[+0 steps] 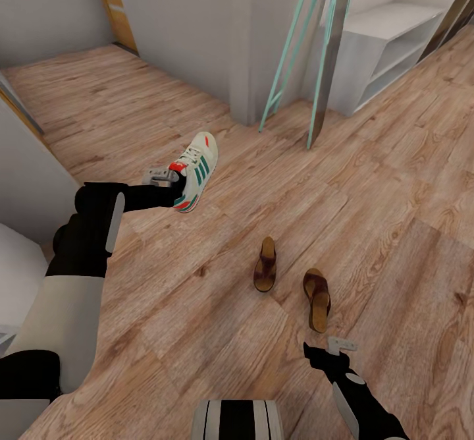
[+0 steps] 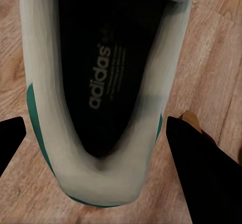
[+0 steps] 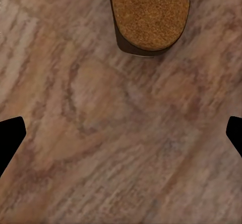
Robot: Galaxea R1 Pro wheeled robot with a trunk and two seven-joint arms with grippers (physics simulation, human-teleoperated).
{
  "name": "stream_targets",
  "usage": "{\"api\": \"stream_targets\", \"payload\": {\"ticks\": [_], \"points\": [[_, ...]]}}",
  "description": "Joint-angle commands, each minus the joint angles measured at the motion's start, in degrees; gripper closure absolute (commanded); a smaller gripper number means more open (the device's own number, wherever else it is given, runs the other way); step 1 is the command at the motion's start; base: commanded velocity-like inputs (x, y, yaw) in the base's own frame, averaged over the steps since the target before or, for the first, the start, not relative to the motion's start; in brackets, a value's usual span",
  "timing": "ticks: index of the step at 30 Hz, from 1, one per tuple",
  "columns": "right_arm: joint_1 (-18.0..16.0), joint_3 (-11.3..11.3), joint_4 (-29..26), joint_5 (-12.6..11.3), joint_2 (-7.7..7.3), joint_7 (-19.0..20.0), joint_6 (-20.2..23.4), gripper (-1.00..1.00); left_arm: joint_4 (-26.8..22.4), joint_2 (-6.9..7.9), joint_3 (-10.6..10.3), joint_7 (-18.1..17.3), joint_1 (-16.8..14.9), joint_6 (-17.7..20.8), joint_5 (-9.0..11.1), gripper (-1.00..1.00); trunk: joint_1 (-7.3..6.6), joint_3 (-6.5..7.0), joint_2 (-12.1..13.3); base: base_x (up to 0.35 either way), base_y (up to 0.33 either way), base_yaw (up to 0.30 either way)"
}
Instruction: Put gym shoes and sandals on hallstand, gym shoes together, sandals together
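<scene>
One cream-white gym shoe (image 1: 196, 166) with green stripes hangs tilted above the corridor floor (image 1: 368, 183), left of centre. My left gripper (image 1: 176, 180) is shut on its heel. In the left wrist view the fingers (image 2: 201, 173) press both sides of the heel of the gym shoe (image 2: 101, 83). Two dark-brown sandals (image 1: 265, 265) (image 1: 317, 298) lie on the planks near the middle. Just behind the right-hand sandal's heel, my right gripper (image 1: 326, 348) hovers open, holding nothing. In the right wrist view the gripper (image 3: 126, 126) is wide apart over bare floor, with the sandal's tan footbed (image 3: 148, 17) ahead.
A white low unit with open shelves (image 1: 388, 45) stands at the far right, its upper part cut off; I cannot tell if it is the hallstand. A mint ladder frame (image 1: 293, 51) and a leaning board (image 1: 329, 58) stand by a wall corner (image 1: 247, 45). White furniture (image 1: 20, 275) is at my left.
</scene>
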Motion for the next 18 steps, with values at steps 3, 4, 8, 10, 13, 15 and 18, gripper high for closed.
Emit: {"api": "stream_targets", "payload": {"ticks": [3,4,8,10,13,15,18], "points": [[0.00,0.04,-0.06,-0.48,0.00,-0.07,0.12,-1.00,-0.04,0.01,0.04,-0.56,-0.03,0.13,-0.55,1.00,0.02,-0.26,-0.03,0.000,0.000,0.000],[0.00,0.04,-0.06,-0.48,0.00,-0.07,0.12,-1.00,-0.04,0.01,0.03,-0.56,-0.03,0.14,-0.55,1.00,0.04,-0.48,-0.04,0.000,0.000,0.000],[0.00,-0.02,-0.06,-0.48,0.00,-0.07,0.12,-1.00,-0.04,-0.06,-0.04,-0.56,-0.03,0.13,-0.55,1.00,0.14,-1.46,-0.09,0.000,0.000,0.037],[0.00,-0.03,-0.06,-0.48,0.00,-0.07,0.12,-1.00,-0.04,-0.07,-0.06,-0.56,-0.03,0.14,-0.55,1.00,0.17,-1.80,-0.11,0.000,0.000,0.102],[0.00,-0.04,-0.08,-0.48,0.00,-0.07,0.12,-1.00,-0.04,-0.07,-0.08,-0.56,-0.03,0.18,-0.55,1.00,0.17,-2.02,-0.11,0.000,0.000,0.128],[0.00,-0.07,-0.12,-0.48,0.00,-0.07,0.12,-1.00,-0.04,-0.08,-0.06,-0.56,-0.03,0.16,-0.58,1.00,0.17,-2.15,-0.11,0.000,0.000,0.100],[0.00,-0.12,-0.11,-0.48,0.00,-0.07,0.12,-1.00,-0.04,-0.08,-0.02,-0.56,-0.03,0.14,-0.61,1.00,0.17,-2.23,-0.11,0.000,0.000,0.037]]}}
